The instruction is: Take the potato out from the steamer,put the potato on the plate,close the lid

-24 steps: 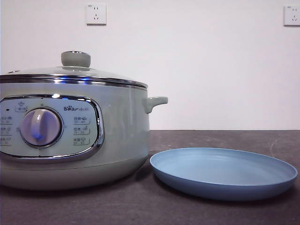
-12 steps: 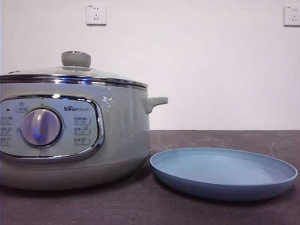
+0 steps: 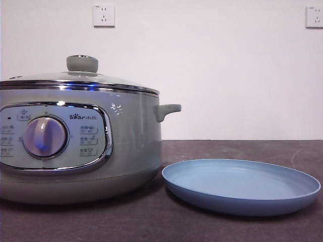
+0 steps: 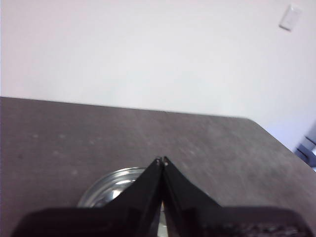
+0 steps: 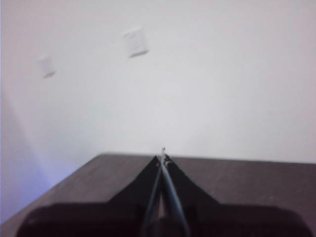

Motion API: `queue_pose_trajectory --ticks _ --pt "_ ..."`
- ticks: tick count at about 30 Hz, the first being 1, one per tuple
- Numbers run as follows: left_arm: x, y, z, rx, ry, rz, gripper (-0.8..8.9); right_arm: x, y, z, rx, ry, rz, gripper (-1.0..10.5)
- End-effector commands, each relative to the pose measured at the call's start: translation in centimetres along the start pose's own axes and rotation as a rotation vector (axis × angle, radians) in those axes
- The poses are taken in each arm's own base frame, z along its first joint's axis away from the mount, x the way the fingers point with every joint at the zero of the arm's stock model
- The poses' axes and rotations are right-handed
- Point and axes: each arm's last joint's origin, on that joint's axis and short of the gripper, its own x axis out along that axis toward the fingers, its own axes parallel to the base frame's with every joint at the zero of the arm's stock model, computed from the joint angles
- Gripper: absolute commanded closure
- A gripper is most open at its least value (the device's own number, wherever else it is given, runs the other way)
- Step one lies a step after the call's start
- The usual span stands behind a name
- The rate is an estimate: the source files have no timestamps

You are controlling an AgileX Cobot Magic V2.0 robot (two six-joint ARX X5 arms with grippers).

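My left gripper [image 4: 162, 160], clenched empty, hangs short of the lid [image 4: 111, 190], nearer than my right gripper [image 5: 163, 157], also clenched

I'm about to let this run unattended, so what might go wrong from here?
1. The lid sits on the steamer, so the potato is out of sight; it must come off by its small knob, which may slip.
2. The plate lies close beside the steamer, so a lifted lid could knock it.
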Motion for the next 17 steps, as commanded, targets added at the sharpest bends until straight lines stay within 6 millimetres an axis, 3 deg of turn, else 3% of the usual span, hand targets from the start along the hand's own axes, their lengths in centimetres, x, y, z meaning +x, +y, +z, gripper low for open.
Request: queue_pose_trajectory --ticks 1,7,14,17 --pt "0.8 -0.4 1.6 0.043 0.046 -0.034 8.2 1.3 0.0 0.9 -0.034 0.078 0.061 9.6" --pt "2.4 -1.2 4.3 0.066 0.161 -0.087 8.2 4.4 0.3 1.3 -0.015 0.31 0.195 9.6" --pt "4.0 -1.5 5.4 0.077 0.222 -0.11 8.17 6.9 0.7 0.1 -0.018 0.447 0.27 9.4" --pt "4.4 -1.5 5.3 0.075 0.234 -0.112 7.96 7.3 0.7 -0.2 -0.014 0.459 0.275 8.4"
